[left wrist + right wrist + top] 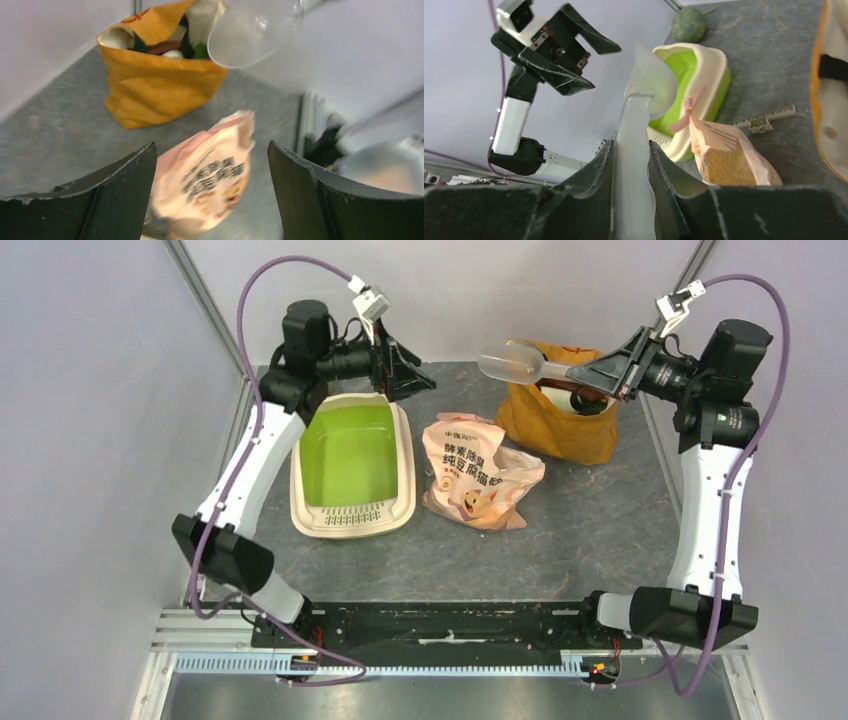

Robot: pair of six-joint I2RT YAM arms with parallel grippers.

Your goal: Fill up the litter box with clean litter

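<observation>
The litter box [350,455] sits empty at table left, rigid and light, I judge. The soft litter bag [480,472] just beside it shows loose clean litter [729,170] at its mouth. My right gripper [631,150] clamps the clear scoop [510,364] by its handle; my left gripper [212,175], spread and empty, hangs by the box's far rim, with open room above the bag.

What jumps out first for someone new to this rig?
The cream plastic litter box with bright green inside, left of centre, holds no litter. The right end effector is shut on a translucent plastic scoop raised by the mustard-yellow fabric bag, back right. A peach-orange printed plastic bag lies between them; the left end effector hangs open near the box's far end.
</observation>
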